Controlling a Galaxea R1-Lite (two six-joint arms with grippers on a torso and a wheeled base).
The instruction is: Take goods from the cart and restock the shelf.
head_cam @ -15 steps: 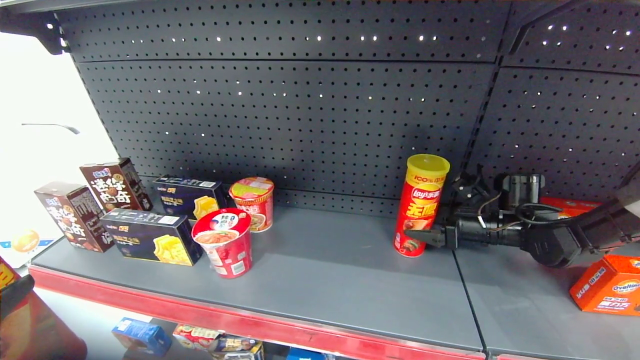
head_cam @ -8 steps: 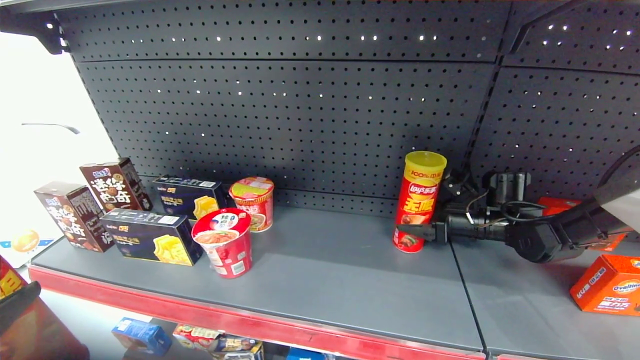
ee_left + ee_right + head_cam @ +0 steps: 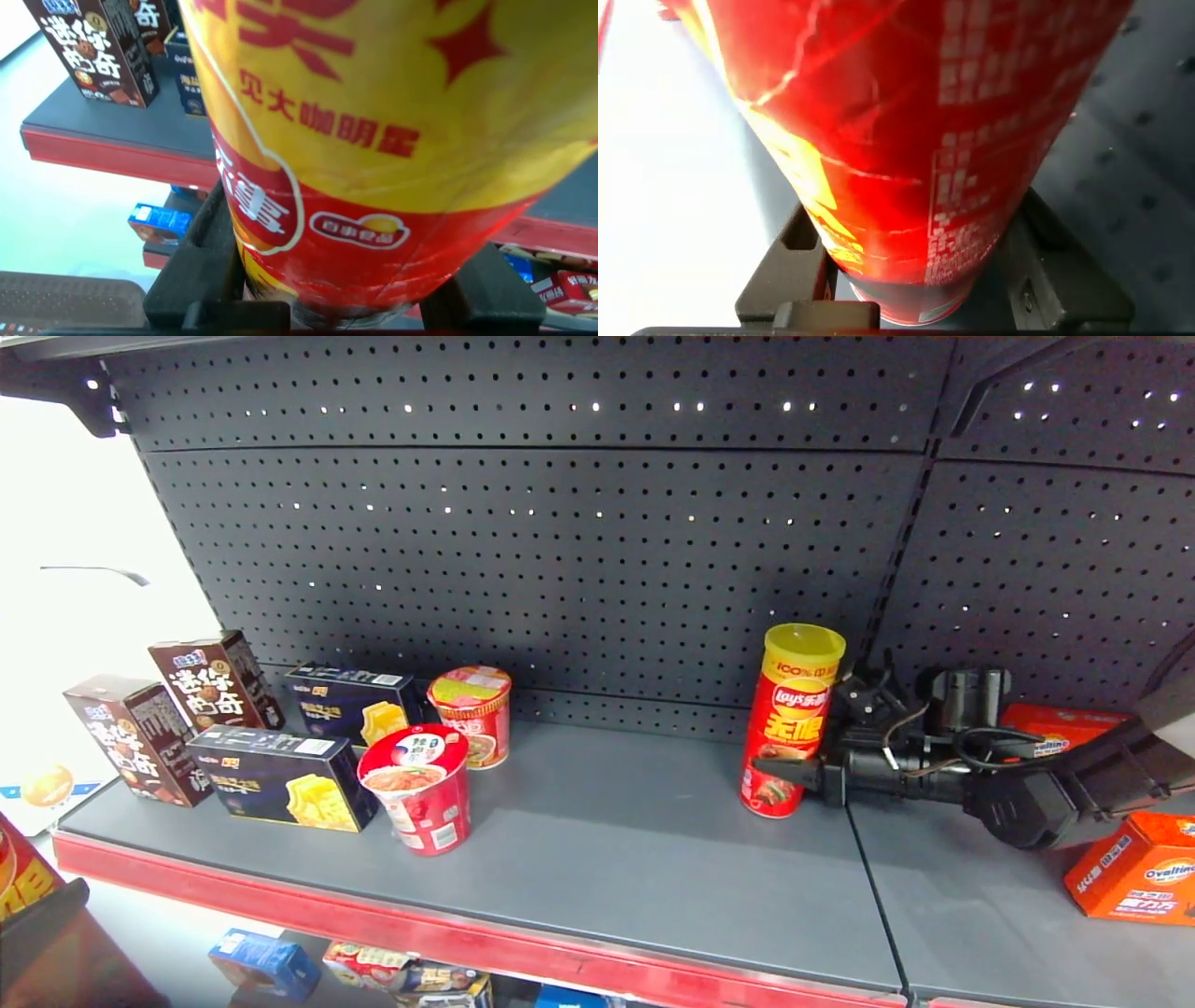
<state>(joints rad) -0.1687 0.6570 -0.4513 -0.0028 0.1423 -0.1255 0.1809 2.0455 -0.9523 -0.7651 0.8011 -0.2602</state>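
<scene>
The right end effector point(image 3: 782, 767) is clamped low on a red chip can point(image 3: 795, 709). The can is upright near the middle of the shelf point(image 3: 607, 859), close to the pegboard; I cannot tell if its base touches. The left end effector point(image 3: 346, 299) is clamped on a second can point(image 3: 374, 140), off the shelf's front left corner. Noodle cups point(image 3: 425, 784) and boxes point(image 3: 280, 775) stand at the shelf's left.
</scene>
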